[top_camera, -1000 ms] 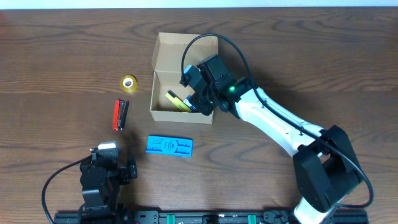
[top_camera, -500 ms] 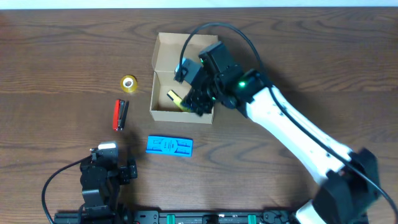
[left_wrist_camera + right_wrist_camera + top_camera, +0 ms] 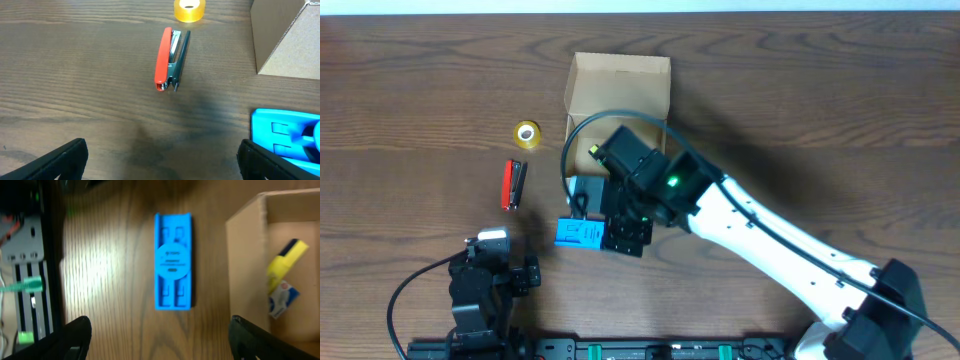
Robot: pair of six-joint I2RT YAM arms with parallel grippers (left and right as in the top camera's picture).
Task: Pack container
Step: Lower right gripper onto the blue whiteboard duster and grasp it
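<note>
The container, a tan cardboard box (image 3: 620, 85) with its flap lid open, sits at the table's middle back; my right arm covers part of its body. In the right wrist view the box (image 3: 245, 265) holds a yellow highlighter (image 3: 286, 260) and a small white-and-blue item (image 3: 282, 297). A blue plastic piece (image 3: 578, 233) lies in front of the box and also shows in the right wrist view (image 3: 173, 262). My right gripper (image 3: 625, 235) hovers over its right end, open and empty (image 3: 160, 340). My left gripper (image 3: 160, 160) is open and empty at the front left (image 3: 490, 275).
A red stapler (image 3: 513, 185) and a yellow tape roll (image 3: 527, 133) lie left of the box; both show in the left wrist view, stapler (image 3: 170, 59) and tape (image 3: 189, 10). That view also shows the box corner (image 3: 285, 40) and the blue piece (image 3: 285, 137).
My right gripper has moved from over the box interior toward the front, to above the blue piece. The left arm has not moved.
</note>
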